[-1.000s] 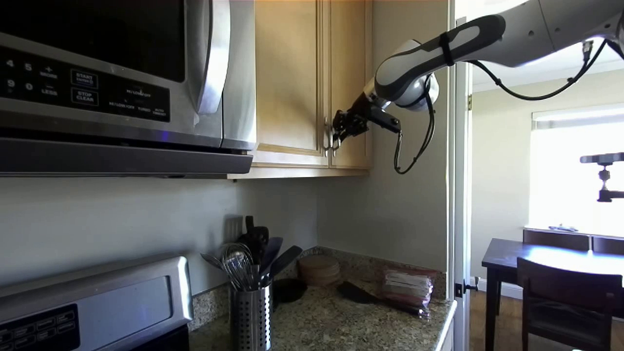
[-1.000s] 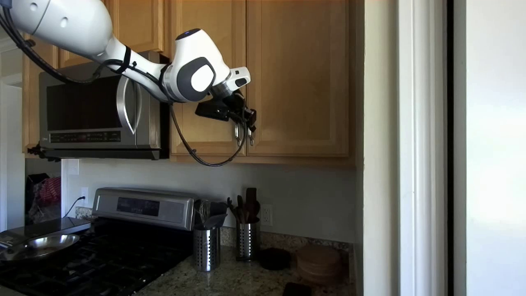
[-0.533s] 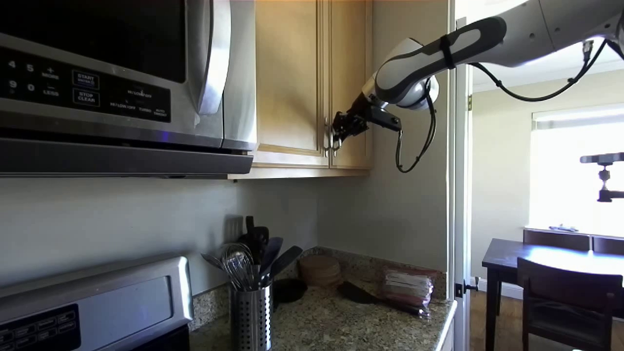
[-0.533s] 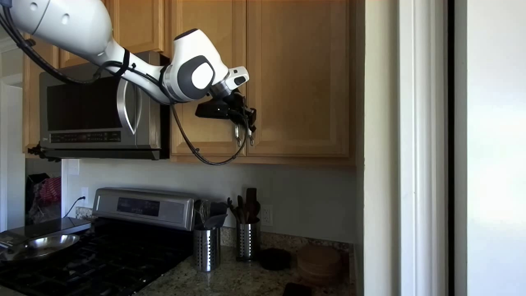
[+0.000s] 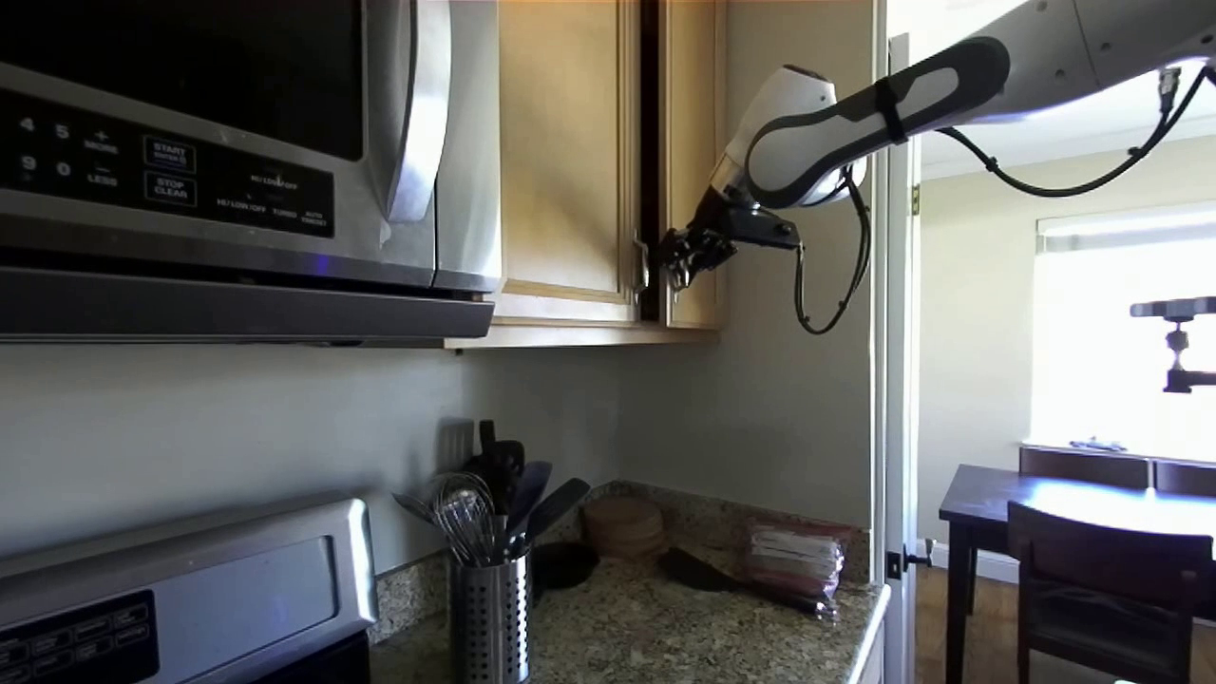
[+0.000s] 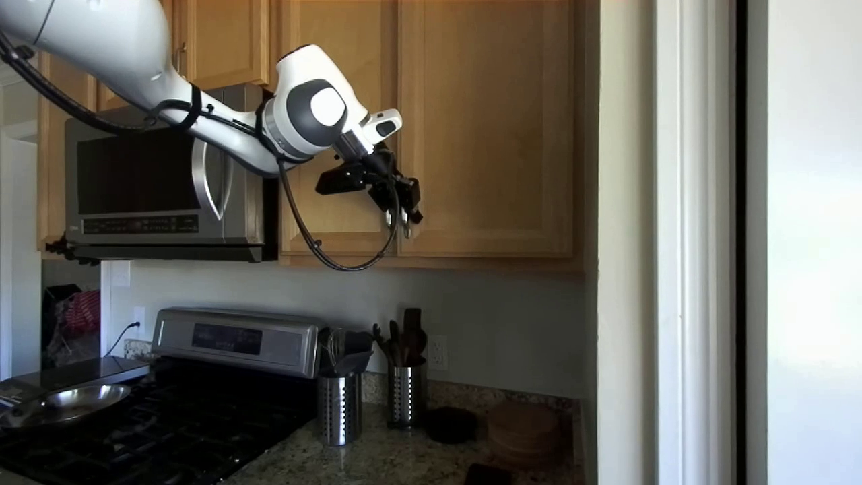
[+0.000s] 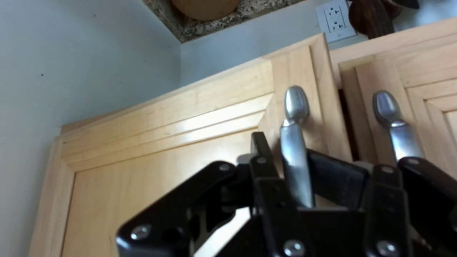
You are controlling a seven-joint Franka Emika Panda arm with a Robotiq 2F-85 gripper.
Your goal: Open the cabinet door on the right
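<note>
The cabinet door (image 5: 689,142) stands ajar at the gripper (image 7: 296,160), its free edge out from the wider neighbouring door (image 5: 560,152). The gripper is clenched on the silver handle (image 7: 294,150), one black finger (image 7: 337,175) on either side; the wrist view shows this grip close up, while in both exterior views the gripper covers part of the handle.

Just left of the gripper, a tall dark gap (image 5: 650,123) parts the two doors in an exterior view. The wrist view reduces it to a thin slit, yet plainly shows the matching handle (image 7: 402,139) of the neighbouring door just beside the gripper. A wall outlet (image 7: 335,19) also appears there, past the door's lower edge, well apart from the gripper.

The arm (image 6: 222,135) rises away from the gripper. A steel microwave (image 6: 135,175) hangs to the gripper's left in both exterior views. Below the gripper, on the speckled worktop (image 5: 646,636), a perforated holder (image 6: 340,411) and a rear holder (image 6: 406,397), both full of utensils, show in an exterior view. A pan (image 6: 81,404) on the stove (image 6: 283,343) lies well to the gripper's lower left in an exterior view. In an exterior view, a clear packet (image 5: 793,560) lies below the gripper, to its right.
</note>
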